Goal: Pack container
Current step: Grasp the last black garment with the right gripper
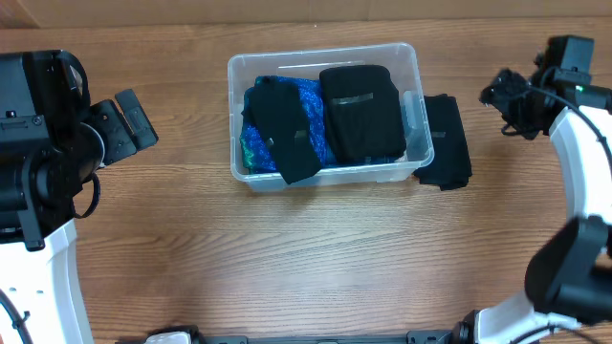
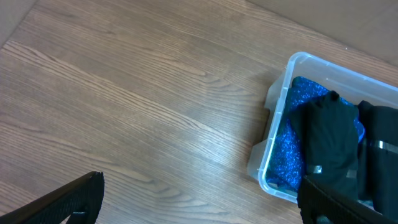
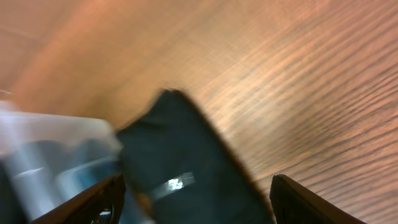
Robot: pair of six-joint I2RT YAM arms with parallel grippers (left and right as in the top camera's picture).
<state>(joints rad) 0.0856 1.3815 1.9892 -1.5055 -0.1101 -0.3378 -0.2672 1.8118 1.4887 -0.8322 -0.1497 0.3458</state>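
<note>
The clear plastic container (image 1: 411,67) stands on the wooden table at the upper middle. It holds a blue sparkly cloth (image 1: 311,96) and two black folded items (image 1: 361,110), one (image 1: 287,129) leaning over the front rim. A third black folded item (image 1: 446,140) lies on the table against the container's right side. It also shows, blurred, in the right wrist view (image 3: 186,168). My left gripper (image 2: 199,202) is open and empty, left of the container (image 2: 292,68). My right gripper (image 3: 198,199) is open and empty above the outside black item.
The left arm's forearm and wrist fill the left edge. The right arm (image 1: 564,86) reaches along the right edge. Bare wooden tabletop (image 1: 316,258) lies in front of the container.
</note>
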